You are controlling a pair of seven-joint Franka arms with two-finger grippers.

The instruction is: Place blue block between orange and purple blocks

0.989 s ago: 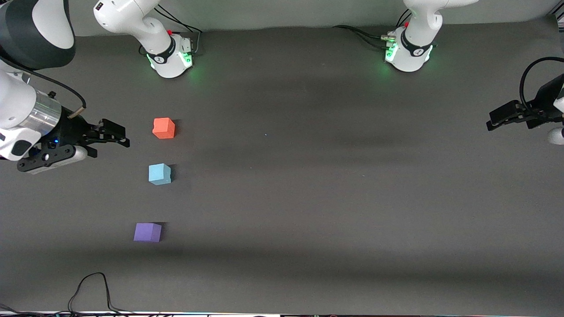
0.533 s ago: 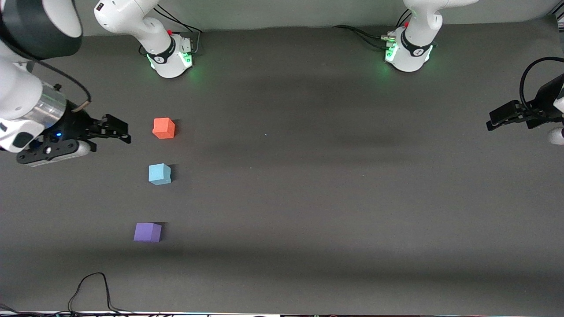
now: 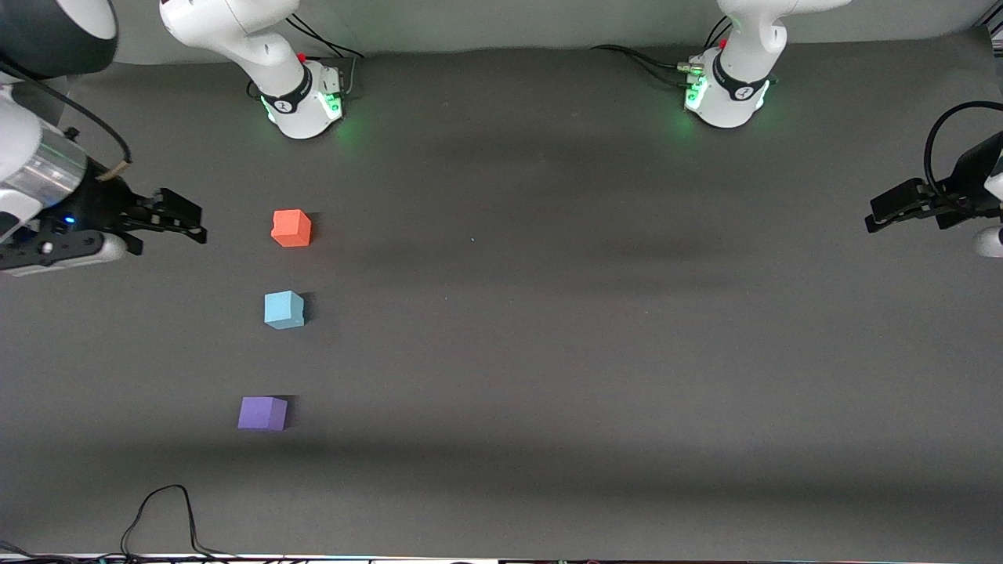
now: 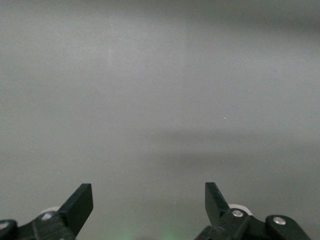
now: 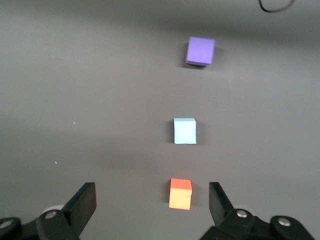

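The blue block [image 3: 284, 309] sits on the dark table between the orange block [image 3: 291, 228], which is farther from the front camera, and the purple block [image 3: 262, 413], which is nearer to it. All three form a rough line at the right arm's end of the table. The right wrist view shows the orange block [image 5: 180, 193], the blue block [image 5: 185, 131] and the purple block [image 5: 200, 51]. My right gripper [image 3: 188, 222] is open and empty, up in the air beside the orange block. My left gripper [image 3: 881, 211] is open and empty, waiting at the left arm's end.
A black cable [image 3: 161, 517] loops on the table by its front edge, nearer to the camera than the purple block. The two arm bases [image 3: 302, 98] [image 3: 727, 94] stand along the table's back edge.
My right gripper has drawn back from the orange block toward the table's edge. The blocks and the left arm have not moved.
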